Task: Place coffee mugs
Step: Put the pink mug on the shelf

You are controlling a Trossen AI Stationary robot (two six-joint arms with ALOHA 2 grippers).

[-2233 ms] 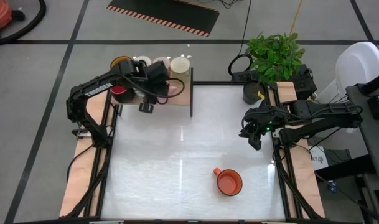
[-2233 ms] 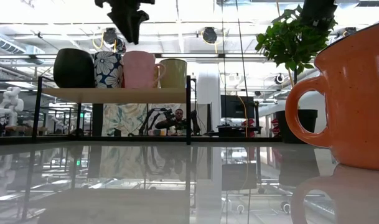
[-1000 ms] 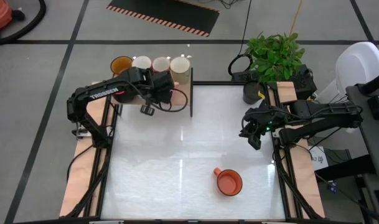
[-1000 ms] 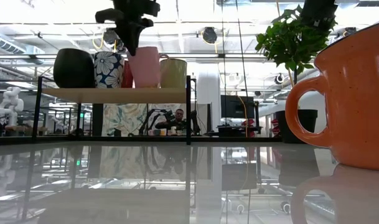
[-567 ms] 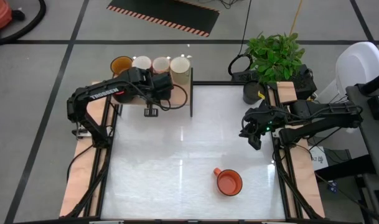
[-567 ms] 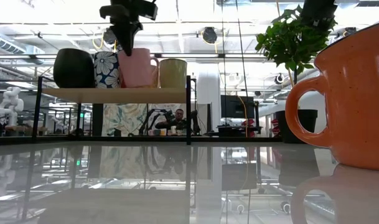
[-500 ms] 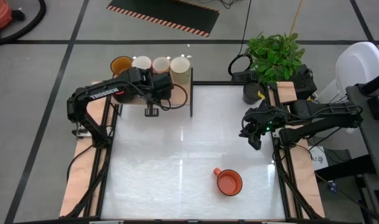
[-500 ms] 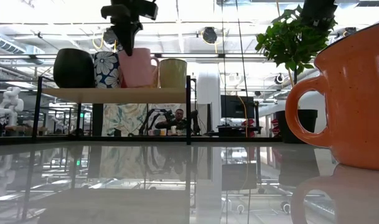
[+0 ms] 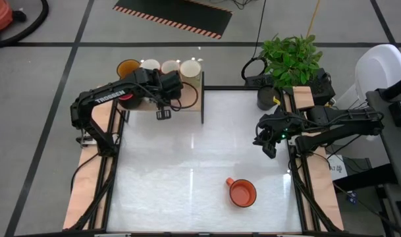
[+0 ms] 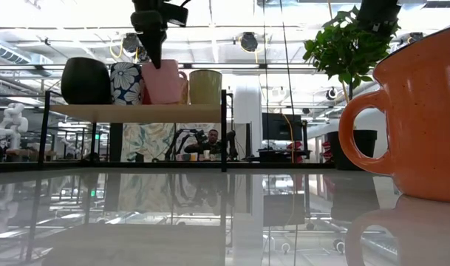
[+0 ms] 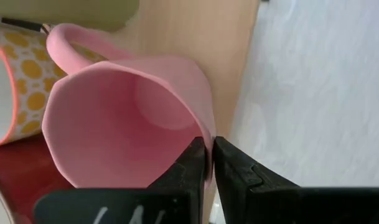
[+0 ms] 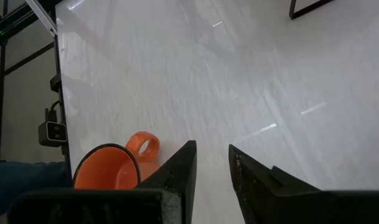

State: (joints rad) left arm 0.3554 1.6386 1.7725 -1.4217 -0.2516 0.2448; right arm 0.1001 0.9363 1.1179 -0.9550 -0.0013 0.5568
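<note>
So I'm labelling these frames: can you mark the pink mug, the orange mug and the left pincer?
pink mug (image 11: 124, 127): left wrist view, inner wall of the cup.
orange mug (image 9: 242, 193): high view, inside of the cup.
left pincer (image 11: 209, 163): left wrist view, between the fingertips at the pink mug's rim.

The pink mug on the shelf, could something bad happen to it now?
Maybe. The left gripper pinches the pink mug by its thin rim only, so it might slip or tip when let go. It sits near the shelf front edge and close beside the yellow-dotted mug, so a bump could knock one. The orange mug waits on the table, with the right gripper hovering apart from it.
</note>
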